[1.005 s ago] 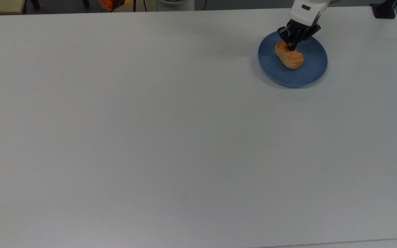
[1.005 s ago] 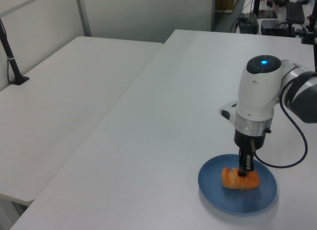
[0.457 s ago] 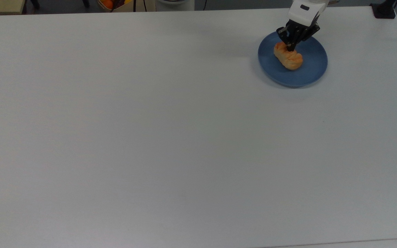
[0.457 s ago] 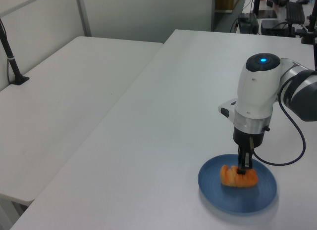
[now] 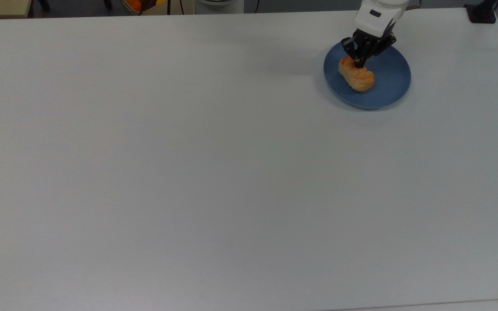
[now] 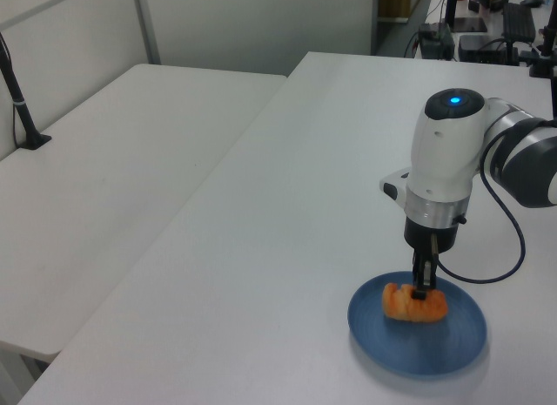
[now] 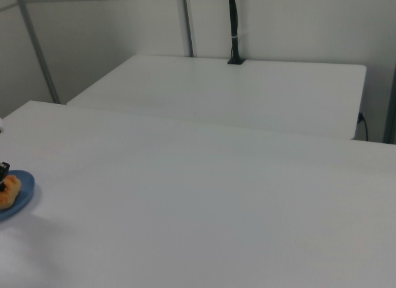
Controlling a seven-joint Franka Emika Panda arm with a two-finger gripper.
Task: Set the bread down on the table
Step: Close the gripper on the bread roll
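The bread (image 5: pixel 356 76) is a golden-orange ridged bun, on the round blue plate (image 5: pixel 387 82) near the top view's upper right corner. My gripper (image 5: pixel 358 63) comes straight down from the white arm and is shut on the bread near its middle. In the left view the bread (image 6: pixel 409 305) lies under the gripper (image 6: pixel 419 291), on the plate (image 6: pixel 435 344). The white table (image 5: pixel 188 172) spreads wide under all of this. At the right view's left edge, the bread (image 7: pixel 8 192) and plate (image 7: pixel 18 204) show.
A second white table (image 6: pixel 113 170) stands alongside, with a black post (image 6: pixel 22 118) on it. A black clamp base (image 5: pixel 482 15) sits at the top view's far right corner. Desks with equipment (image 6: pixel 461 35) lie beyond the table in the left view.
The gripper has shifted toward the top view's left, moving the bread toward the plate's left part.
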